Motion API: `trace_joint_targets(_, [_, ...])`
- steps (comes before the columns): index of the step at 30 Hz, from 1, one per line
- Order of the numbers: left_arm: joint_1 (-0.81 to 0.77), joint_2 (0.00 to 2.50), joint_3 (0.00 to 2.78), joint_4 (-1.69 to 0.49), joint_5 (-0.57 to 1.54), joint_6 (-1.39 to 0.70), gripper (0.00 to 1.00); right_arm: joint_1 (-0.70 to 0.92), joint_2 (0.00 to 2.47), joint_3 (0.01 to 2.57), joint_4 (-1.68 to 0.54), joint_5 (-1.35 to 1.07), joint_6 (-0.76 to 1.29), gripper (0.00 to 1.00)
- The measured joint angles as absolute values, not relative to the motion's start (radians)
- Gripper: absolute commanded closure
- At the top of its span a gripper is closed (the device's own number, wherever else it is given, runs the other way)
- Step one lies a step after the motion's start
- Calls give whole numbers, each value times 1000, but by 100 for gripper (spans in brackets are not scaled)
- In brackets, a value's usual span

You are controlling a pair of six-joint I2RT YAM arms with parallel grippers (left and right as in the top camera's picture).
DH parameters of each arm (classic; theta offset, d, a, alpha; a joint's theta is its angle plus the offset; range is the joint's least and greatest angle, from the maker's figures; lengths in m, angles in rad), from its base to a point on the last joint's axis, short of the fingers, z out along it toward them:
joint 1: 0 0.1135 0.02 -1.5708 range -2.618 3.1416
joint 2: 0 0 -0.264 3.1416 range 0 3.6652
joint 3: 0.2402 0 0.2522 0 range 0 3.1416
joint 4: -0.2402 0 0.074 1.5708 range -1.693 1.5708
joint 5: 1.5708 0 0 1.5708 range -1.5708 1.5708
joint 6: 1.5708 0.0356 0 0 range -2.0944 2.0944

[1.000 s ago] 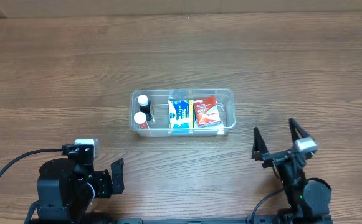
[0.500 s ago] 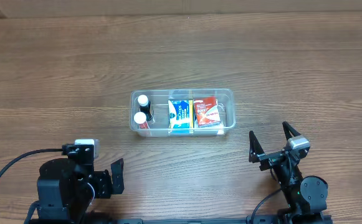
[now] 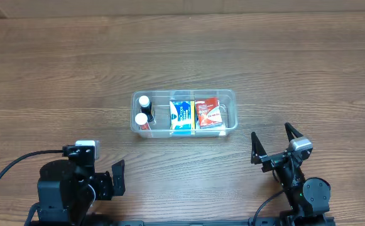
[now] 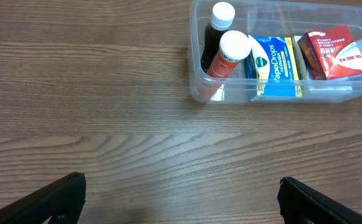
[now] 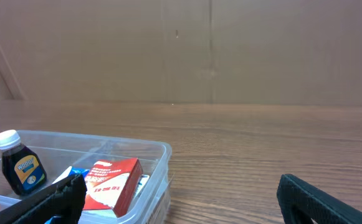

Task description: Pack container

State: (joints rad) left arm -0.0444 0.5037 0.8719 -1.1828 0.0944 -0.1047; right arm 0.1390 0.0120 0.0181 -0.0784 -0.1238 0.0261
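The clear plastic container (image 3: 230, 94) sits mid-table. It holds two white-capped bottles (image 3: 142, 117), a blue box (image 3: 181, 115) and a red box (image 3: 208, 113). In the left wrist view the container (image 4: 196, 90) is at upper right with the bottles (image 4: 228, 53), blue box (image 4: 271, 59) and red box (image 4: 332, 53). In the right wrist view the container (image 5: 159, 158) is at lower left with a dark bottle (image 5: 22, 165) and red box (image 5: 111, 180). My left gripper (image 3: 116, 178) (image 4: 181, 199) is open and empty, below-left of the container. My right gripper (image 3: 274, 144) (image 5: 181, 199) is open and empty, below-right of it.
The wooden table (image 3: 295, 56) stretches around the container. A brown wall (image 5: 187, 50) stands beyond the table's far edge in the right wrist view. A black cable (image 3: 9, 166) runs from the left arm's base.
My right gripper has lowered slightly, then stopped. The left arm and the container's contents have not moved.
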Motion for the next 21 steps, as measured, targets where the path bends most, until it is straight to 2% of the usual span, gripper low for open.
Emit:
trace_joint_targets(6, [5, 440, 860, -1155, 89, -104, 0, 139, 12, 18, -79, -123, 26, 0])
trace_joint_targets(11, [65, 250, 652, -946, 79, -97, 0, 139, 12, 18, -79, -124, 26, 0])
trace_joint_targets(19, [66, 57, 210, -337, 92, -93, 0, 139, 12, 18, -78, -124, 26, 0])
trace_joint_targets(21, [66, 27, 113, -105, 93, -94, 0, 139, 12, 18, -79, -124, 26, 0])
